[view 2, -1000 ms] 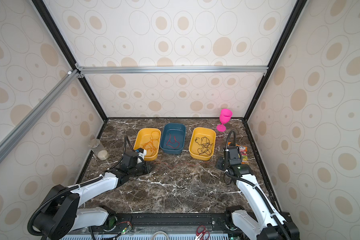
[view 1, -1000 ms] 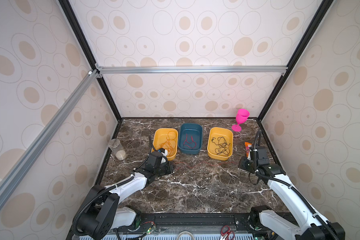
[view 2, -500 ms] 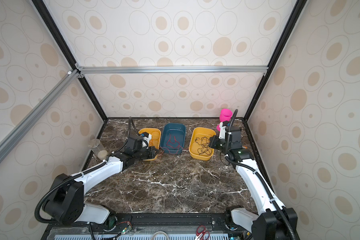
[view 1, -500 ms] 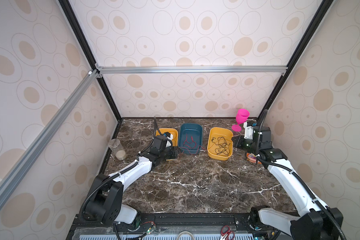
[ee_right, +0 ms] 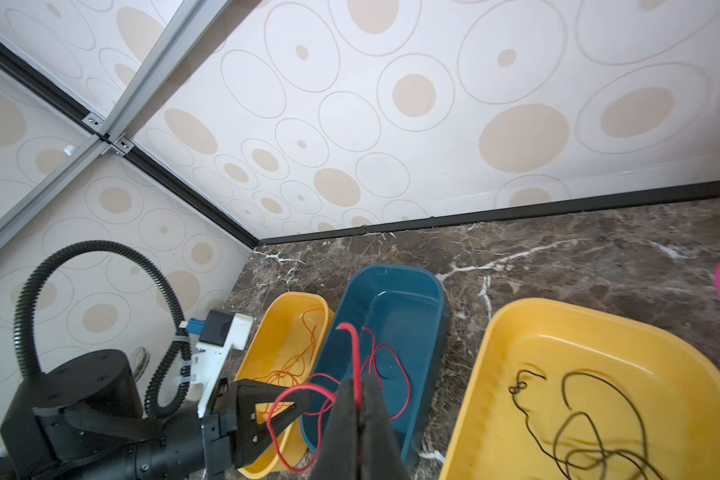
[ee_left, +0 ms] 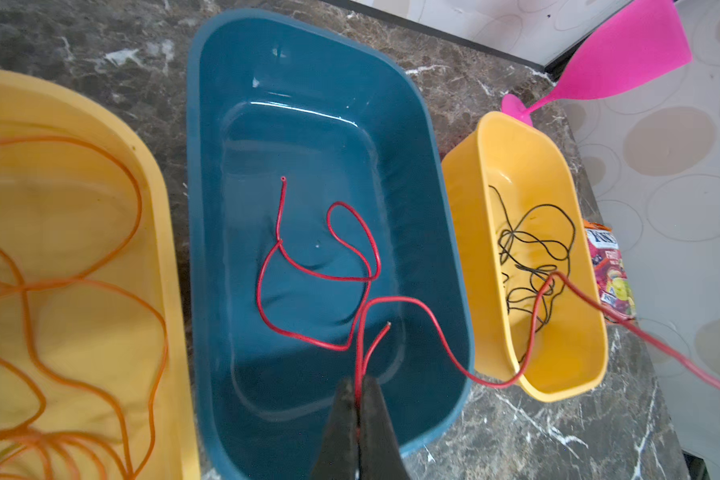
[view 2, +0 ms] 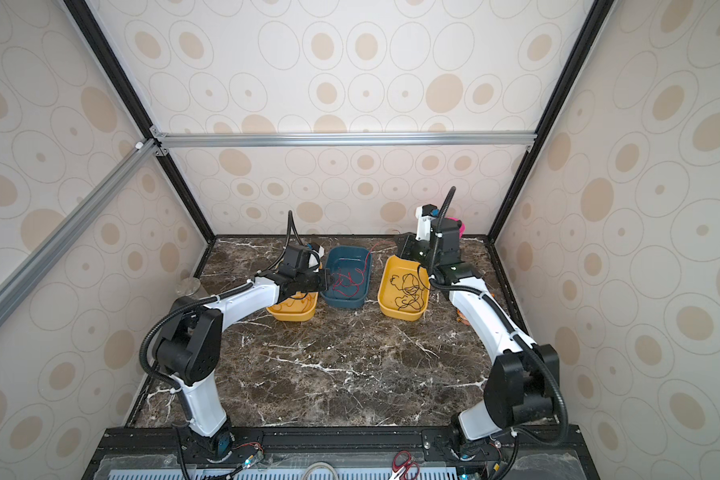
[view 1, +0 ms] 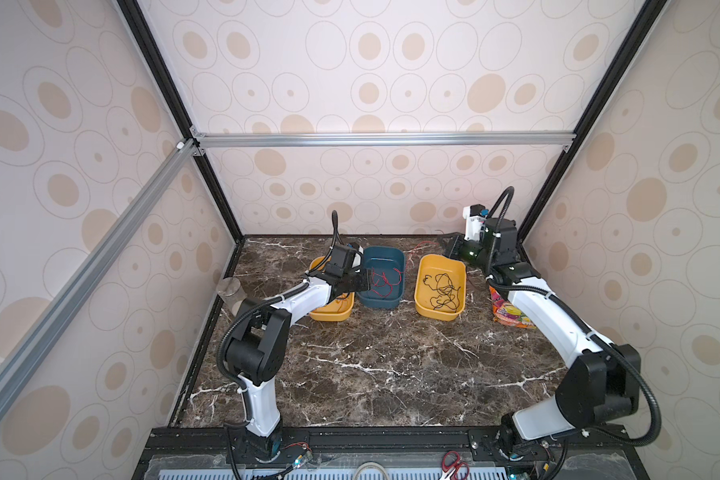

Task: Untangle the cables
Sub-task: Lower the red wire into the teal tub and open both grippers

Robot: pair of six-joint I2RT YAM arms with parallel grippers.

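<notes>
A thin red cable [ee_left: 321, 276] loops inside the blue tray [ee_left: 192, 166]. My left gripper [ee_left: 358, 380] is shut on it just above the tray's near end. A red strand climbs over the rim, crosses the yellow tray [ee_left: 558, 390] that holds the black cable [ee_left: 533, 249], and rises away. My right gripper [ee_right: 358, 380] is shut on a red cable [ee_right: 354, 345], raised at the back right [view 1: 449, 245]. The orange cable [ee_left: 80, 282] lies in the other yellow tray [view 1: 331, 316]. In both top views the left gripper [view 1: 364, 282] [view 2: 327, 282] hovers at the blue tray's left edge.
A pink goblet [ee_left: 624, 54] stands behind the right yellow tray, near the back right corner. A snack packet [view 1: 508, 311] lies under the right arm. A glass jar [view 1: 231, 291] stands at the left wall. Red-handled scissors [view 1: 454, 471] lie on the front rail.
Both arms have swung from the table's front towards the trays. The left gripper moved right to the blue tray. The right gripper rose to the back right.
</notes>
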